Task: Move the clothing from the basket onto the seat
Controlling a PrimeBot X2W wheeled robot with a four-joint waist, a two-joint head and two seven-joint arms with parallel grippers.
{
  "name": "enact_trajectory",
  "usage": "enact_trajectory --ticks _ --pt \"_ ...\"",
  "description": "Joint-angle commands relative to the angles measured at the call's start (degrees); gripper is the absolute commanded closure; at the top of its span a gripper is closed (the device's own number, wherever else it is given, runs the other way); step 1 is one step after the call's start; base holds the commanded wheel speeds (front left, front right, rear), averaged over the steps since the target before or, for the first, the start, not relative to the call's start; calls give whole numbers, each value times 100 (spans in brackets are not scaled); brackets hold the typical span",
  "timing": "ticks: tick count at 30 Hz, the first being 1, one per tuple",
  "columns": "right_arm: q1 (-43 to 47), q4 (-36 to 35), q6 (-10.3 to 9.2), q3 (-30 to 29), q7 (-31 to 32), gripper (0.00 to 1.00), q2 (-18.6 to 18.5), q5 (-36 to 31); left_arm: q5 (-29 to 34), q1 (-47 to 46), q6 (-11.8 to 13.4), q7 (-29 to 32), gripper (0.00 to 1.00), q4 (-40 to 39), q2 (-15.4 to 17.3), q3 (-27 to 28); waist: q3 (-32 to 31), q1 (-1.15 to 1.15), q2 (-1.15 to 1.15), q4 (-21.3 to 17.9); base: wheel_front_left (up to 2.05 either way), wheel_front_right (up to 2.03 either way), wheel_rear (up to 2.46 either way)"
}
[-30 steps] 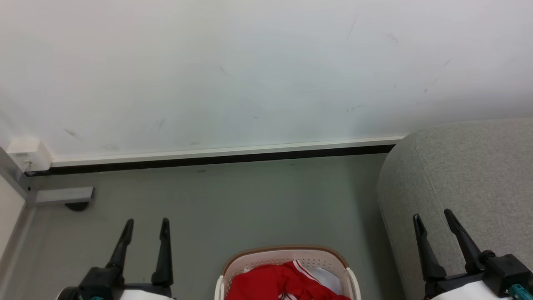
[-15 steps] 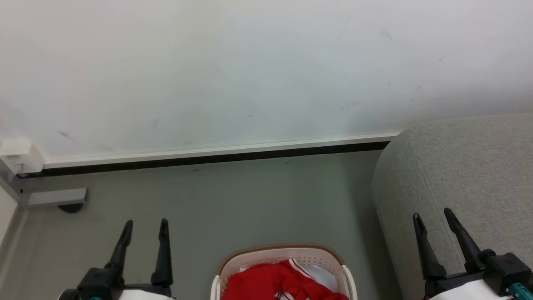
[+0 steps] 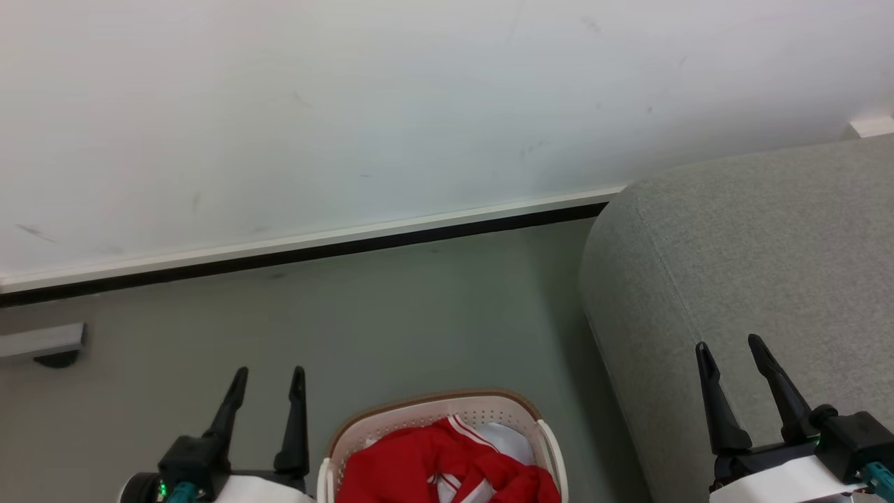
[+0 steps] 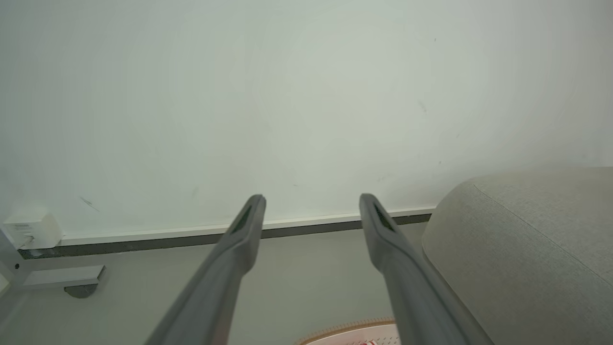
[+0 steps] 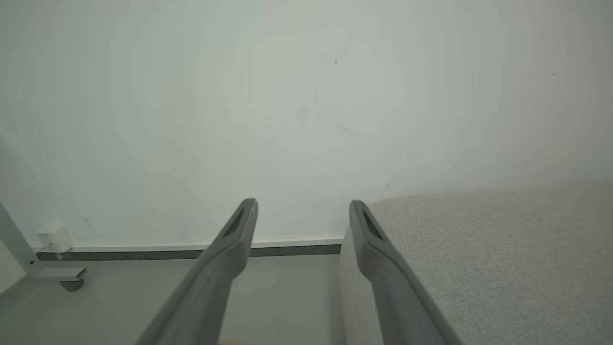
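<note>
Your left pincer (image 3: pixel 269 371) hangs at the lower left of the head view, its two long dark fingers parted with a clear gap and gripping nothing. Your right pincer (image 3: pixel 728 344) is likewise spread and empty, poised in front of the large light grey fabric-upholstered seat (image 3: pixel 754 244). Between them, on the grey-green floor (image 3: pixel 419 314), stands the cream-white perforated plastic laundry basket with a brown woven-look rim (image 3: pixel 433 399), near the seat's rounded end but apart from it. A crumpled red garment with white stripes (image 3: pixel 412 464) lies in it over some white cloth (image 3: pixel 513 441). What you can see of the seat is bare, so I judge you are at the first reach. Next, bring one pincer down over the basket, close on a raised red fold, and lift it clear of the rim.
</note>
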Motion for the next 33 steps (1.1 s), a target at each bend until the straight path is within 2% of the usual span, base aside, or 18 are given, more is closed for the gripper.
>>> enact_trajectory --ticks 1,9,18,33 --pt "-97 -36 -12 -12 -17 0 -22 66 66 -96 -34 -6 0 121 19 -37 118 0 0 -146 0 0 0" --pt "-244 -62 -12 -79 -17 0 -18 135 322 -518 -199 -6 0 984 23 -267 420 0 0 -514 0 0 0" --pt "-509 -106 -12 -125 -18 0 -6 457 549 -1256 -364 -5 0 2221 107 -557 1047 0 0 -842 0 0 0" --pt "-1106 -286 -12 -127 -18 0 77 801 930 -2847 -567 104 0 5206 158 -1212 2220 0 0 -1199 0 0 0"
